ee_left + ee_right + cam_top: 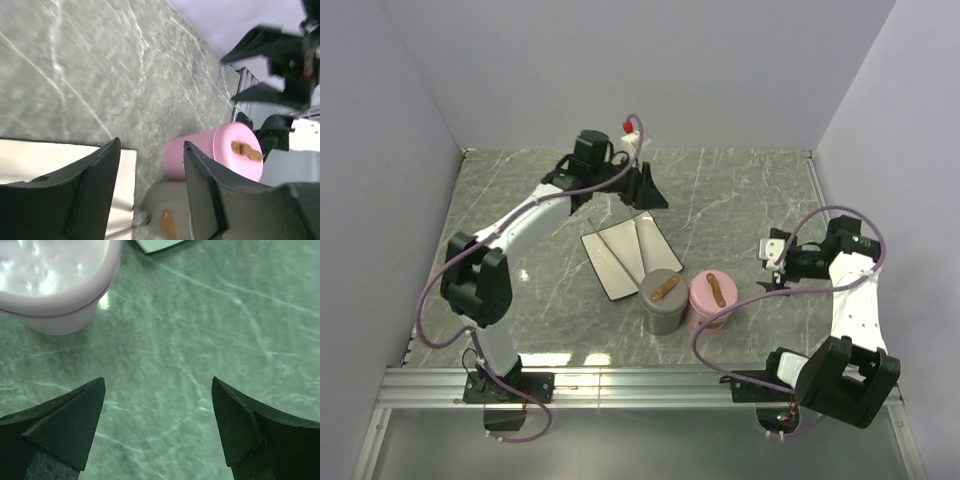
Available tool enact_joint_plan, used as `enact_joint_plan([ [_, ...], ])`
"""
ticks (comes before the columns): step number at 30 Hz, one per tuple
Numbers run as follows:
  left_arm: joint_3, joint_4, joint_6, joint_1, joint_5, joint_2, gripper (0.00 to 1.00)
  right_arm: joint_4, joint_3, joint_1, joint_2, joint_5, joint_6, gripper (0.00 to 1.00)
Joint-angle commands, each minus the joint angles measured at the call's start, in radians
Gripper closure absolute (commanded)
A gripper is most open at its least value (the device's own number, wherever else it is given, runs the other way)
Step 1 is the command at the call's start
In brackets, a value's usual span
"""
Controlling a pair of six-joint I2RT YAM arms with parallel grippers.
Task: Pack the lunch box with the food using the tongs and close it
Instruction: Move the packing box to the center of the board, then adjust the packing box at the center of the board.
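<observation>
Two round lunch box tubs stand side by side, one grey [662, 303] and one pink [711, 302]. Each carries a lid with a brown handle. Thin silver tongs [618, 252] lie in a narrow V on a white tray [610, 275] just behind the grey tub. My left gripper [655, 200] hangs open behind the tray, holding nothing. In the left wrist view, the left gripper [151, 142] frames the pink tub [200, 155] and the grey tub [160, 210]. My right gripper [772, 262] is open and empty to the right of the pink tub [55, 280], well above bare table [158, 381]. No food is in view.
The marble table [740, 200] is walled at the back and on both sides, with a metal rail [640, 385] along the near edge. One corner of the white tray [155, 244] shows in the right wrist view. In the left wrist view the tray [50, 160] lies under my left finger.
</observation>
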Motion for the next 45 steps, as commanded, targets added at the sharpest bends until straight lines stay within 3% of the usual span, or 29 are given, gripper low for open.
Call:
enact_joint_plan([
  [1, 0.017, -0.120, 0.153, 0.047, 0.083, -0.139, 0.40, -0.160, 0.158, -0.014, -0.052, -0.085, 0.003, 0.07],
  [4, -0.135, -0.067, 0.265, 0.047, 0.046, -0.297, 0.40, -0.229, 0.232, 0.015, -0.085, -0.108, 0.130, 0.06],
  [7, -0.273, -0.037, 0.342, 0.037, 0.021, -0.432, 0.39, -0.188, 0.217, 0.065, -0.147, -0.079, 0.297, 0.06],
  [11, -0.387, -0.077, 0.425, -0.006, 0.026, -0.536, 0.40, 0.001, 0.114, 0.231, -0.321, 0.016, 0.551, 0.07],
  [12, -0.414, -0.068, 0.454, -0.029, 0.005, -0.587, 0.39, 0.115, 0.076, 0.262, -0.345, 0.034, 0.687, 0.07],
  [20, -0.530, -0.077, 0.634, -0.262, -0.158, -0.639, 0.41, 0.280, 0.063, 0.490, -0.330, 0.201, 1.005, 0.12],
  [24, -0.528, -0.059, 0.666, -0.322, -0.219, -0.604, 0.41, 0.314, 0.088, 0.595, -0.302, 0.308, 1.093, 0.12],
  [31, -0.524, -0.046, 0.720, -0.390, -0.244, -0.571, 0.42, 0.366, 0.010, 0.667, -0.327, 0.401, 1.121, 0.12],
  [45, -0.623, -0.060, 0.793, -0.427, -0.275, -0.495, 0.43, 0.397, -0.105, 0.747, -0.319, 0.462, 1.125, 0.14],
])
